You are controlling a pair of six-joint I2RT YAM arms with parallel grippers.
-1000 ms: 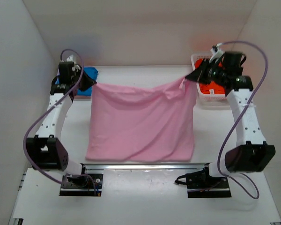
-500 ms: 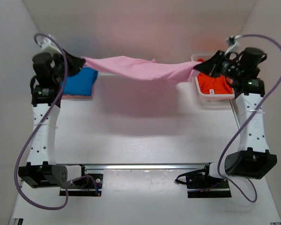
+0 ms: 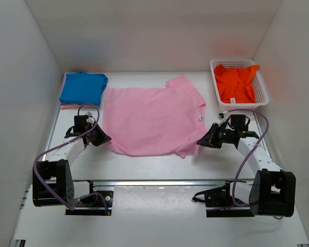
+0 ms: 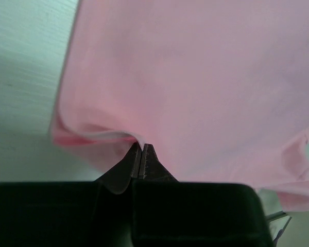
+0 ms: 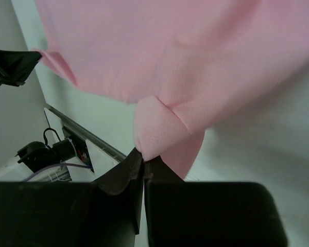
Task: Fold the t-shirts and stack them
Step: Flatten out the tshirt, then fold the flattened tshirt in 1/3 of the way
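Note:
The light pink t-shirt [image 3: 149,121] lies spread flat in the middle of the table, neck to the right. My left gripper [image 3: 105,139] sits low at its near-left edge, shut on a pinch of the hem [image 4: 142,146]. My right gripper [image 3: 201,142] is at the near-right corner, shut on a fold of the pink sleeve [image 5: 143,153]. A folded bright blue t-shirt [image 3: 83,87] rests at the back left. An orange t-shirt [image 3: 237,82] lies crumpled in the white basket [image 3: 262,95] at the back right.
A metal rail [image 3: 159,182] runs along the near edge between the arm bases. White walls close in the left, back and right sides. A pale pink edge [image 3: 67,106] shows under the blue shirt.
Both grippers came down from high at the back to low near the front, drawing the pink shirt with them. It hung stretched in the air and now lies flat on the table.

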